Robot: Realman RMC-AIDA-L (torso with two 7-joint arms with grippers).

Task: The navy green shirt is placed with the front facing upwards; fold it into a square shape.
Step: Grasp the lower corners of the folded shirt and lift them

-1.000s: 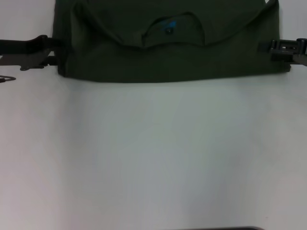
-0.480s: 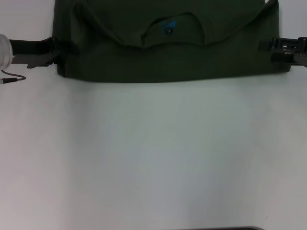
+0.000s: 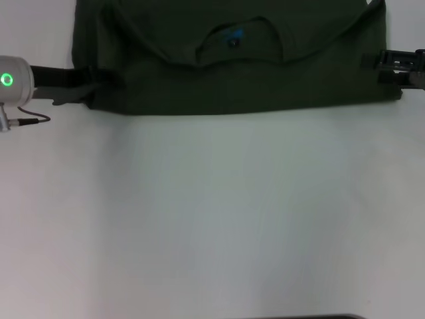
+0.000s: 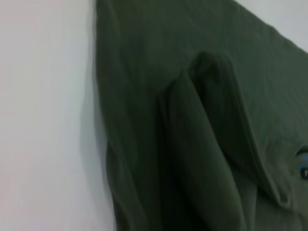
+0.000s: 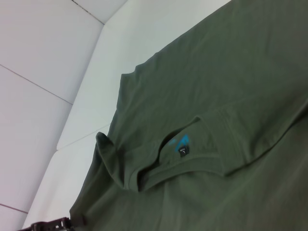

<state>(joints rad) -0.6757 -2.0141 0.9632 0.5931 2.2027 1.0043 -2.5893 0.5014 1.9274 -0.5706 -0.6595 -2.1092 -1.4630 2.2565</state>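
The navy green shirt (image 3: 232, 60) lies part-folded at the table's (image 3: 212, 219) far edge, left gripper (image 3: 83, 83) and right gripper (image 3: 392, 63) at its side hems, finger positions unclear; soft, limp cloth, likely best pinched at corners

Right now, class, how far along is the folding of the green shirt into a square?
Done: the navy green shirt looks folded once, its collar lying on top. In hand: the left gripper and right gripper sit at its side edges. Left: folding those sides in to form a square.
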